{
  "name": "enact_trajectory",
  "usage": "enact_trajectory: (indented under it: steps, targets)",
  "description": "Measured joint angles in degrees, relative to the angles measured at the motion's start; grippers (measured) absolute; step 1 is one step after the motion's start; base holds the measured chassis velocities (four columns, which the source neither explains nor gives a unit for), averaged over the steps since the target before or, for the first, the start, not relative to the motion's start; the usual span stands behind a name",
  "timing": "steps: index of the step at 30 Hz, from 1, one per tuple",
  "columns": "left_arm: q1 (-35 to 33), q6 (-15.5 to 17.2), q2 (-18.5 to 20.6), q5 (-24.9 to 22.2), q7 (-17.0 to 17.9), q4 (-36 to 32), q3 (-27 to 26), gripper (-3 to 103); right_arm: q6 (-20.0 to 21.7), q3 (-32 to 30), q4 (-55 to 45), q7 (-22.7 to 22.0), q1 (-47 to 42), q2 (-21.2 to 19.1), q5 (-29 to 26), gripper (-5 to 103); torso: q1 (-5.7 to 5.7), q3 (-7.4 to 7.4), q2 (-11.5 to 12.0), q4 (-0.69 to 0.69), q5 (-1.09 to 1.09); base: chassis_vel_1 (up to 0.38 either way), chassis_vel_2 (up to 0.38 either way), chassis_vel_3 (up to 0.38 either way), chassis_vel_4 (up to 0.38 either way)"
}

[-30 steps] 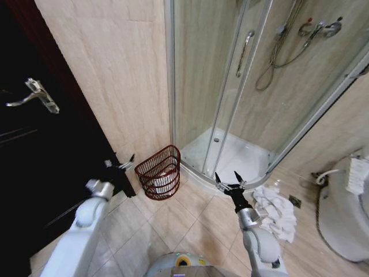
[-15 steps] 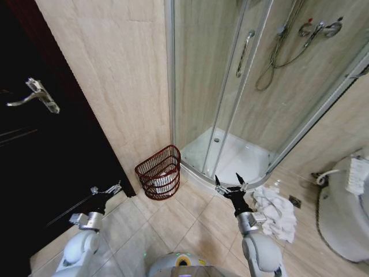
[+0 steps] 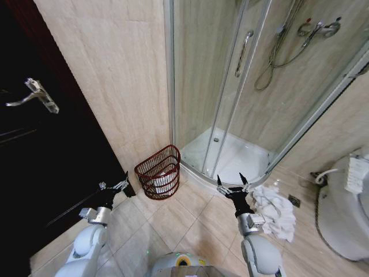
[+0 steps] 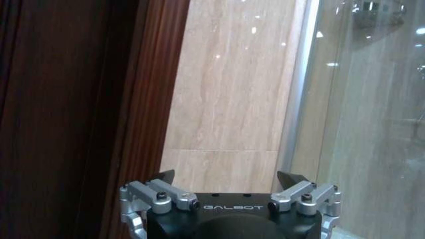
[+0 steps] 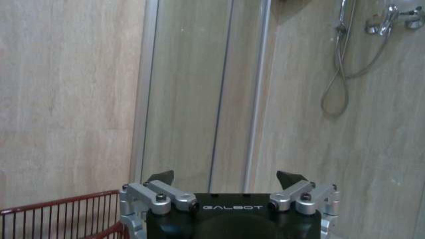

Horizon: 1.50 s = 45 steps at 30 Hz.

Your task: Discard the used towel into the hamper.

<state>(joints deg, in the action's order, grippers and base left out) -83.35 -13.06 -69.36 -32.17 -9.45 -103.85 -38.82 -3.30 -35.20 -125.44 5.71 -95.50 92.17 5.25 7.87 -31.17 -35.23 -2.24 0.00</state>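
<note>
In the head view you see the hamper [image 3: 158, 172], a reddish-brown open-weave wire basket, standing on the tiled floor [image 3: 190, 222] just left of centre, against the beige wall [image 3: 115, 86] and just beside the curved base of the shower enclosure [image 3: 230, 156]. Something pale lies inside it, though through the wires you cannot tell what it is. A strip of its red wire rim also shows at the lower left of the right wrist view [image 5: 59, 214].

The towel [image 3: 275, 211], a crumpled white heap, lies on the floor at the lower right of the head view, well apart from the hamper and just to the right of your right gripper [image 3: 232, 186]. That gripper hovers above the tiles in front of the shower base with its two dark fingers spread apart and nothing between them; it is close beside the towel but, as far as the head view lets you judge, not touching it. The right wrist view confirms the spread fingers [image 5: 160, 177], pointed at the glass shower door [image 5: 199, 99] and the shower hose [image 5: 342, 74] behind it.

Your left gripper [image 3: 113, 186] sits low at the lower left of the head view, beside the dark wooden door [image 3: 40, 150] with its metal handle [image 3: 34, 95], left of the hamper and clear of it. Its fingers are also apart and hold nothing; the left wrist view shows them [image 4: 162, 177] facing the door edge and the beige wall.

At the right edge of the head view stands a white toilet [image 3: 346, 213].
</note>
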Motion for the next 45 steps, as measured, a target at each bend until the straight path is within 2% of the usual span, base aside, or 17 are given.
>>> enact_trajectory:
  steps: [3,21,45]
  targets:
    - [0.27,0.11,-0.12,0.37,0.02,-0.25,0.22,100,-1.10,0.00,0.67,0.07,-0.35,0.00,-0.04,100,0.00,0.00,0.00,0.00,0.00,0.000,0.000,0.000,0.000]
    - [0.32,0.06,0.10,1.00,0.11,0.14,1.24,100,-0.92,-0.44,1.36,0.57,-0.85,-0.02,-0.86,100,0.00,0.00,0.00,0.00,0.00,-0.027,-0.025,0.030,0.027]
    - [-0.40,-0.06,-1.13,2.41,0.21,-0.77,2.42,100,-0.90,-1.22,0.94,1.17,-1.16,-0.04,-2.25,100,0.00,-0.01,-0.01,0.00,0.02,-0.197,-0.199,0.197,0.194]
